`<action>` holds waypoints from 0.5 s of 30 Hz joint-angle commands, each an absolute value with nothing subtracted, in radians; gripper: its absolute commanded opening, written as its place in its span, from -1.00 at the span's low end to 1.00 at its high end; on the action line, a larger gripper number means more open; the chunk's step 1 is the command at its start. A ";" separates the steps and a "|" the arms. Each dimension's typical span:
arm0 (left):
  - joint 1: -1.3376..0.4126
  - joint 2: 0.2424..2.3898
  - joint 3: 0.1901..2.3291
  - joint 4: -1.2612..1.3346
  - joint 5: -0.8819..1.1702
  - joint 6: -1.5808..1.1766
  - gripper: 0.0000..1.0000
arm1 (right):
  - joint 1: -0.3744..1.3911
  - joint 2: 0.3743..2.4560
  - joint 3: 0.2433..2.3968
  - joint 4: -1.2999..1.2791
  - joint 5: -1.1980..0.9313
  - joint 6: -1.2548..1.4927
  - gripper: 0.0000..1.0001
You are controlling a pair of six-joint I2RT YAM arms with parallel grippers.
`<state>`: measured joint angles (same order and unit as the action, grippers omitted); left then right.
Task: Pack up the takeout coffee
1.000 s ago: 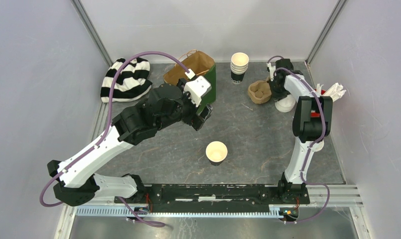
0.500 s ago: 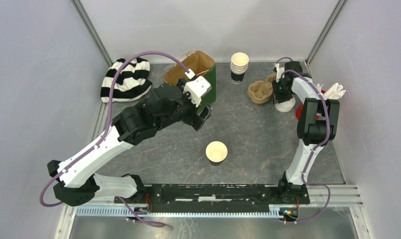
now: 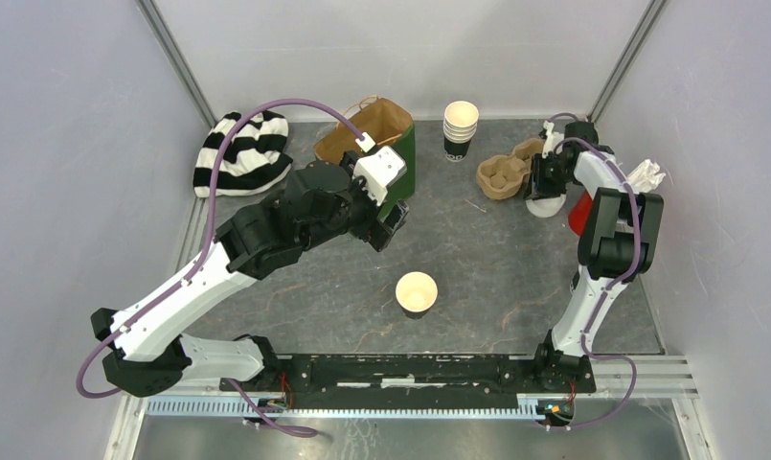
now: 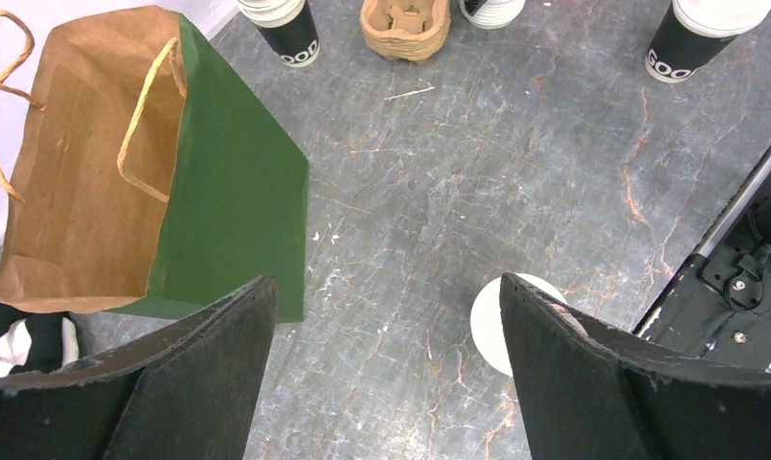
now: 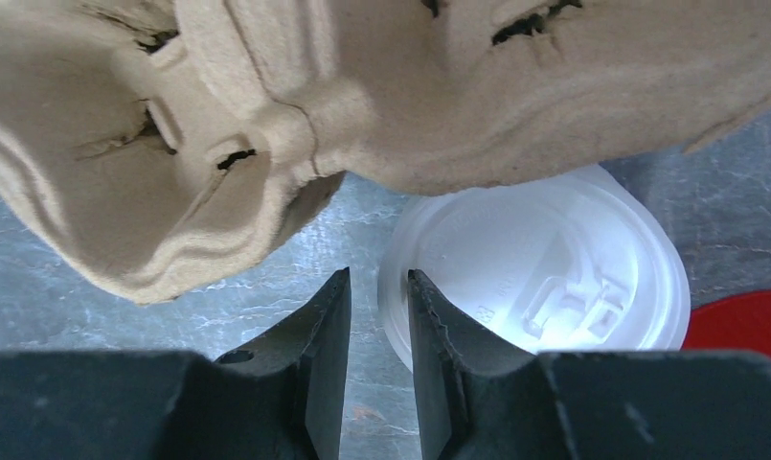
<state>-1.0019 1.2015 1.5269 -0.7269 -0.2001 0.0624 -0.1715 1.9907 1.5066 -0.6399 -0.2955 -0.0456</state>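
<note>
- My left gripper [image 4: 386, 287] hangs spread wide just beside the green paper bag [image 4: 233, 192], holding nothing.
- My right gripper [image 5: 376, 278] is narrowly parted and pinches nothing; it sits at the rim of a white lid [image 5: 534, 278], under the pulp carrier [image 5: 170, 144].
- The open cup [image 3: 417, 292] stands upright mid-table, well apart from both.

2 loose cups [image 3: 417, 292], 1 bag [image 4: 228, 192], 1 carrier [image 3: 501, 177].
</note>
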 commanded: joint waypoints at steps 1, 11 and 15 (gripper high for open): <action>-1.008 1.201 1.557 -0.709 -0.196 0.114 0.83 | -0.179 1.954 1.499 -0.602 -0.393 -0.015 -0.33; -1.008 1.201 1.559 -0.709 -0.198 0.117 0.84 | -0.190 1.959 1.498 -0.601 -0.409 -0.013 -0.47; -1.008 1.203 1.559 -0.709 -0.198 0.117 0.84 | -0.194 1.961 1.496 -0.601 -0.418 -0.014 -0.52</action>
